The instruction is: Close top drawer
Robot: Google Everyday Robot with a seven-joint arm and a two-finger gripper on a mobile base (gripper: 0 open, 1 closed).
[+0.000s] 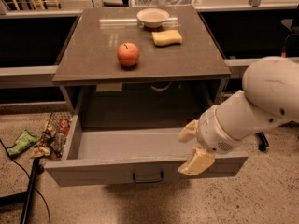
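The top drawer (117, 169) stands pulled far out of the cabinet, its deep grey box empty and its small dark loop handle (147, 177) at the centre of the front. My gripper (191, 148) hangs at the drawer's front right, over the top edge of the drawer front, to the right of the handle. Its two cream fingers stand apart with nothing between them. The white arm (261, 101) comes in from the right and hides the drawer's right corner.
On the brown cabinet top (88, 55) sit a red apple (128, 54), a yellow sponge (167, 37) and a white bowl (153, 17). A wire basket with snack packets (53, 134) and a green bag (22, 141) lie on the floor at left, next to a black cable.
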